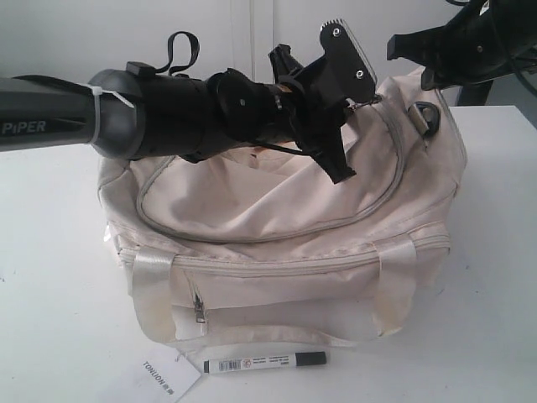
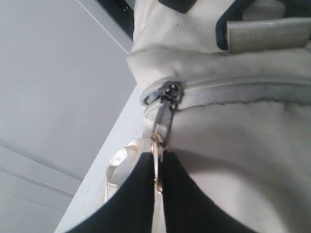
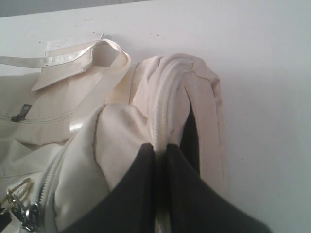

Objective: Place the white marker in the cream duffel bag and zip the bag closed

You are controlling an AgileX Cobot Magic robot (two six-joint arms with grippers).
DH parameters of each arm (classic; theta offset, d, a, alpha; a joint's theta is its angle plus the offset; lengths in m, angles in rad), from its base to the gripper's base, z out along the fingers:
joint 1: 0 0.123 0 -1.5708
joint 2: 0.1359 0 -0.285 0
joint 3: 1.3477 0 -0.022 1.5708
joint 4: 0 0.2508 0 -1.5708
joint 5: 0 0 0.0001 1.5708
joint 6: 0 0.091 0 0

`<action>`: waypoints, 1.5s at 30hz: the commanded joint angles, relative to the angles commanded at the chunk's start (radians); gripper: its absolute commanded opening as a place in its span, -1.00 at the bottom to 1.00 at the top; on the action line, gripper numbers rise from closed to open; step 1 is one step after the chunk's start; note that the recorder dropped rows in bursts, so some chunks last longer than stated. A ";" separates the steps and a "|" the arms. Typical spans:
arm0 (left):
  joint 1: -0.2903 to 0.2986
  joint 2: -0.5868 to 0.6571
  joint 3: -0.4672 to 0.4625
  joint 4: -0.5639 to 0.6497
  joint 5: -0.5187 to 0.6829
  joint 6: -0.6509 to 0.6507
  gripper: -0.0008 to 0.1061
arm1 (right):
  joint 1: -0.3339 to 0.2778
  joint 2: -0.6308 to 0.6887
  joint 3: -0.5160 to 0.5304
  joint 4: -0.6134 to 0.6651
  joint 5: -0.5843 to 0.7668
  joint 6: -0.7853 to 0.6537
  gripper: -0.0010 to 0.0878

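Marker (image 1: 264, 363) lies outside cream duffel bag (image 1: 285, 210); left fingers (image 2: 136, 194) pinch zipper pull (image 2: 163, 121), right fingers (image 3: 136, 194) clamp bag fabric.

The cream duffel bag (image 1: 285, 210) sits slumped; the white marker (image 1: 265, 363), dark-capped, lies flat just in front of it.

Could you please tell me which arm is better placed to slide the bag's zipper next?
Left. The left claw is shut on the zipper pull of the cream duffel bag, while the right claw only pinches fabric at the bag's end, probably bracing it.
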 joint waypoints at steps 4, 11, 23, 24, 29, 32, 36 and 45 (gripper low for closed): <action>0.000 0.000 0.000 0.000 0.004 0.000 -0.99 | 0.000 0.000 0.000 0.000 0.000 0.000 -0.98; 0.000 -0.002 0.000 -0.002 0.009 -0.002 -0.99 | 0.000 0.000 0.000 0.000 0.000 0.000 -0.98; -0.001 -0.037 0.000 -0.009 0.095 -0.131 -0.99 | 0.000 0.000 0.000 0.000 0.000 0.000 -0.98; -0.001 -0.039 0.000 -0.009 0.095 -0.144 -0.99 | 0.000 0.000 0.000 0.000 0.000 0.000 -0.98; -0.001 -0.056 0.000 -0.009 0.093 -0.240 -0.99 | 0.000 0.000 0.000 0.000 0.000 0.000 -0.98; -0.001 -0.069 0.000 -0.009 0.093 -0.286 -0.99 | 0.000 0.000 0.000 0.000 0.000 0.000 -0.98; -0.001 -0.082 0.000 -0.009 0.086 -0.320 -0.99 | 0.000 0.000 0.000 0.000 0.000 0.000 -0.98; -0.001 -0.109 0.000 -0.009 0.115 -0.453 -0.99 | 0.000 0.000 0.000 0.000 0.000 0.000 -0.98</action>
